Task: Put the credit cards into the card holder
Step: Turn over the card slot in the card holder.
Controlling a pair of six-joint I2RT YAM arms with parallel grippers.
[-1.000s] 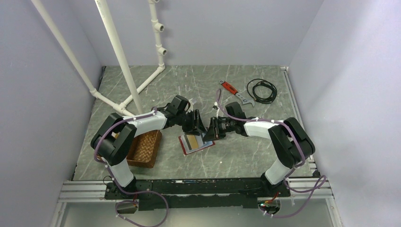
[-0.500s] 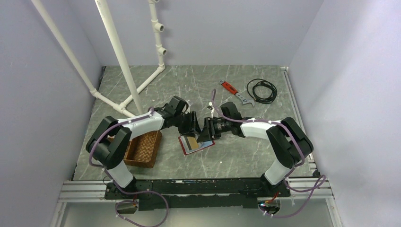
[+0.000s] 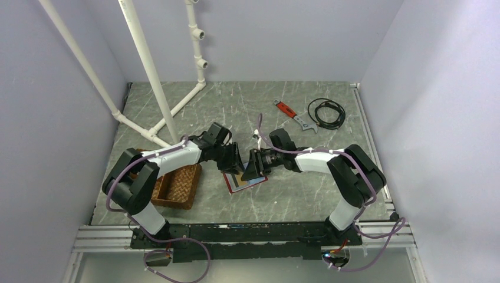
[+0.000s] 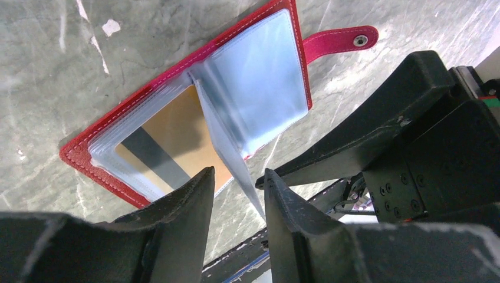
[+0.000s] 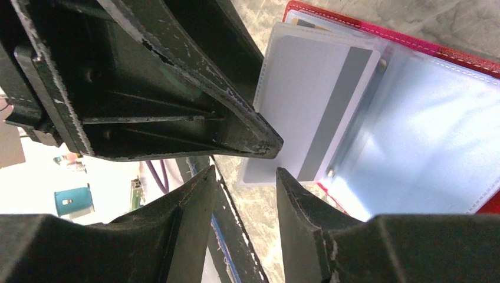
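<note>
The holder [image 3: 246, 183] lies open on the desk [image 3: 295, 194] between the arms. The left gripper [image 4: 239, 186], narrowly parted, straddles a raised sleeve [image 4: 224, 130], likely propping it. The right gripper [image 5: 244, 183], parted and empty, faces the sleeved white card [image 5: 306, 100].

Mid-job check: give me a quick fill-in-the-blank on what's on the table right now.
The card holder lies ___ on the table. A ___ card shows through one sleeve. The wrench has a ___ handle. The wicker tray sits by the ___ arm.
Missing: open; gold; red; left.
</note>
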